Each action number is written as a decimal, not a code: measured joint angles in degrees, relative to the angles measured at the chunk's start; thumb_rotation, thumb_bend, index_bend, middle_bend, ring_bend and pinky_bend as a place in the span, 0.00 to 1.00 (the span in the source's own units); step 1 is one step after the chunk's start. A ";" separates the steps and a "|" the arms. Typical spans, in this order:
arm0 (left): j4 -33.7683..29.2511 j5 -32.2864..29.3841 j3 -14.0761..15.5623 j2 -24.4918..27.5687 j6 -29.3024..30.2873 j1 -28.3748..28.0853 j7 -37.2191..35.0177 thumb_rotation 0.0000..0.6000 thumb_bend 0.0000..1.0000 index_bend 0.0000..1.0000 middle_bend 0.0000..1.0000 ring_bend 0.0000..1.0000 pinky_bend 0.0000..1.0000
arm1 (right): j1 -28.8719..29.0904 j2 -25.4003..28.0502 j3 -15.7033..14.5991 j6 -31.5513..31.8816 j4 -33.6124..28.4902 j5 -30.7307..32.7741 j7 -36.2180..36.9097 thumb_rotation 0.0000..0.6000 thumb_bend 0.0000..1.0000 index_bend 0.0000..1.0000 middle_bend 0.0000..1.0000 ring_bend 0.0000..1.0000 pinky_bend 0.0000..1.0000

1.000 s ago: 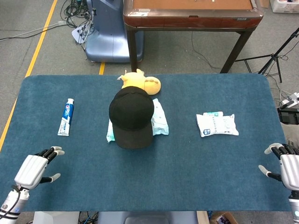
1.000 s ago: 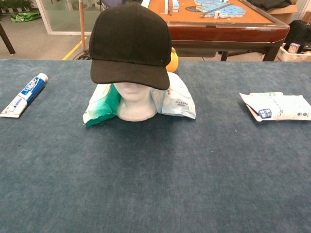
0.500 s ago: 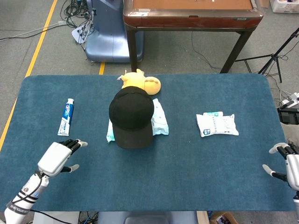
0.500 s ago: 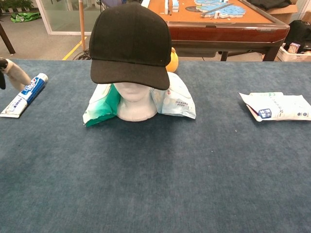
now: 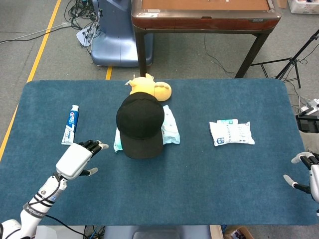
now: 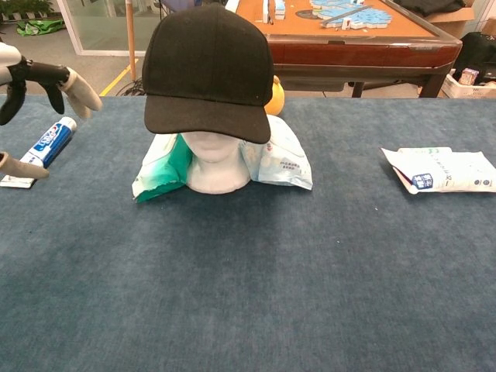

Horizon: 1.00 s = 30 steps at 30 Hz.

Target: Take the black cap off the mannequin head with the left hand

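Left hand [image 5: 76,160] raised off the table [image 5: 199,189] with fingers spread and nothing in them, aimed toward the cap from its left side, near but not touching; judged to be the reach before a grasp. Right hand [image 5: 310,174] parked at the far right edge, only partly in frame, fingers apart and holding nothing, well clear of the job.

Black cap [image 6: 207,68] seated squarely on the mannequin head [image 6: 215,159], brim forward and low over the face, so a lift from brim or crown seems the likely way off. Sits mid-table, which puts it within the left arm's sweep. White head propped amid a pale green and white soft packet [image 6: 279,163], apparently tucked around its base; no print on it readable.

Behind, touching or just beside the cap as seen from above, a yellow plush toy [image 5: 149,87]. Off to the right, well apart, a white wipes-like pack [image 5: 231,133] with a blue label, wording too small to read. To the left, a blue and white toothpaste tube [image 5: 71,124] lying lengthwise, lettering blurred, brand not legible.
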 measured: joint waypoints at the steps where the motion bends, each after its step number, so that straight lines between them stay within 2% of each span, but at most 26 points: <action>1: 0.12 0.19 0.02 -0.01 -0.43 -0.43 -0.22 1.00 0.02 0.33 0.37 0.34 0.60 | -0.02 0.01 0.03 0.01 0.03 0.03 0.13 1.00 0.07 0.48 0.39 0.30 0.37; 6: 1.67 0.98 -0.08 -0.61 -2.83 -3.33 -2.14 1.00 0.02 0.33 0.41 0.35 0.60 | -0.06 0.20 0.12 -0.20 0.02 0.21 0.43 1.00 0.07 0.48 0.39 0.30 0.37; 16: 5.55 3.32 -0.21 -4.15 -1.82 -6.27 -4.24 1.00 0.02 0.31 0.43 0.36 0.58 | -0.16 0.77 0.18 -0.56 0.12 0.32 1.88 1.00 0.07 0.48 0.39 0.31 0.37; 30: 2.50 -0.11 -1.23 -5.28 -3.72 -8.58 1.55 1.00 0.02 0.32 0.44 0.38 0.58 | 0.00 0.60 -0.20 -1.22 0.00 0.01 0.52 1.00 0.07 0.48 0.39 0.30 0.37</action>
